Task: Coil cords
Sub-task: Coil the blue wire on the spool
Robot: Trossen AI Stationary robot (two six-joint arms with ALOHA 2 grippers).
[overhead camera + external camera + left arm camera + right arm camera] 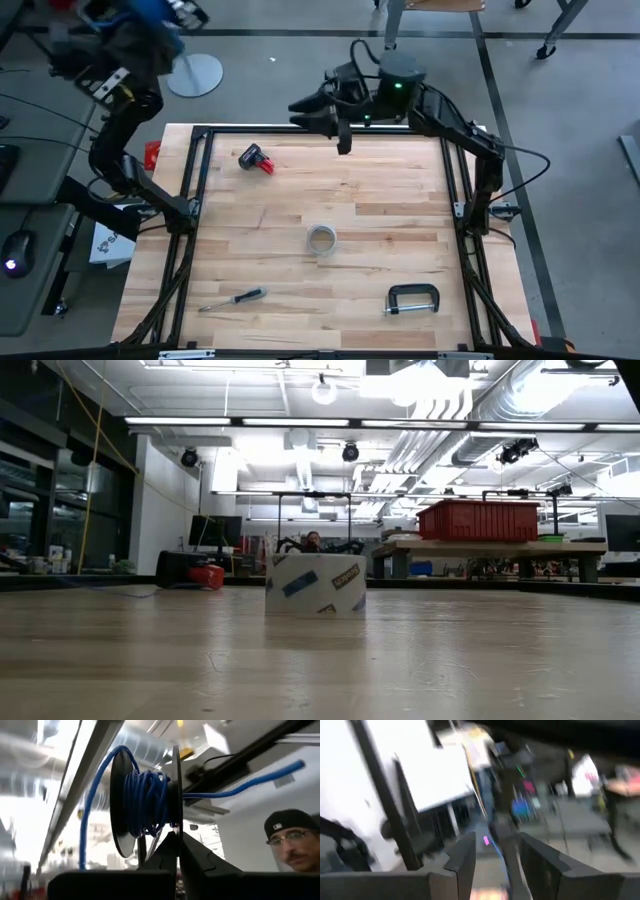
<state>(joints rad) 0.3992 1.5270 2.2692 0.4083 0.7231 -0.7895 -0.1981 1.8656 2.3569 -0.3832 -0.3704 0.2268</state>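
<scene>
Nearest my low camera sits the white roll of tape with blue printed patches (315,582), so I place everything from it. The blue-and-black-handled screwdriver (233,297) and the black C-clamp (411,299) lie on the wooden table (380,200) on the near side of that roll, the red-and-black tool (256,158) beyond it.

Farther than the roll, past the table's far-left corner, my left gripper (177,851) is raised off the table with its jaws closed. Directly in front of it I see the thin blue cord (145,802) wound around a black spool (122,810), one end sticking out free. Whether the jaws pinch the spool I cannot tell.

My right gripper (340,135) hangs over the far edge beyond the roll, part-open and empty.

I judge winding is underway; next, gather the loose end.
</scene>
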